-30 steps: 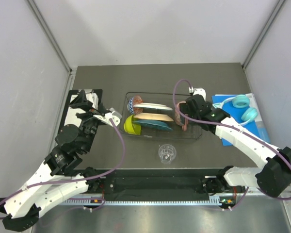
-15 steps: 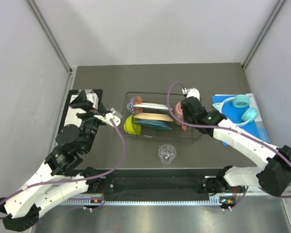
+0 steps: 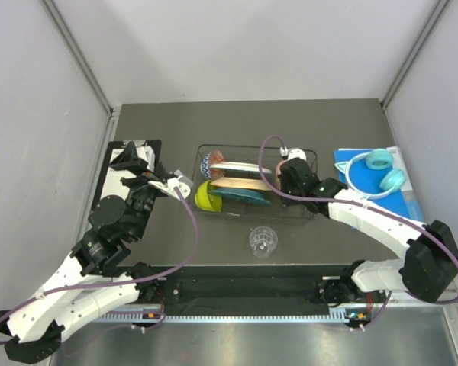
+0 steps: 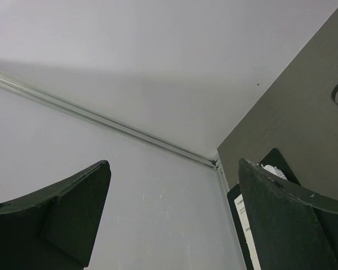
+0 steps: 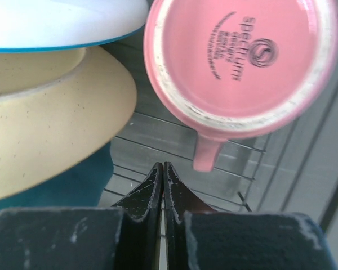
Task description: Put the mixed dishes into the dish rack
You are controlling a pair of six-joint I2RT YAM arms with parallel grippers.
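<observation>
Dish rack (image 3: 282,217) mid-desk, nearly loaded. Left jaws wide, empty, near left edge. Racked, left to right: lime-green bowl (image 3: 206,196), blue-patterned small bowl (image 3: 206,162), white plate (image 3: 237,167), peach plate (image 3: 243,184), teal plate (image 3: 252,198), pink mug (image 5: 242,56). Right jaws pressed together, empty, over mug. Not yet loaded: clear glass (image 3: 263,241), toward near edge. Desk (image 3: 237,122) dark grey, matte; pale walls around.

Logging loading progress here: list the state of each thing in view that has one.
Pink ceramic mug: base up, inside the thin dark wire dish rack.
Clear glass: upright on the table, outside the rack.
Lime-green bowl: on its side in the rack.
Peach round plate: on edge in the rack.
Left gripper: open, empty.
Right gripper: shut, empty.
</observation>
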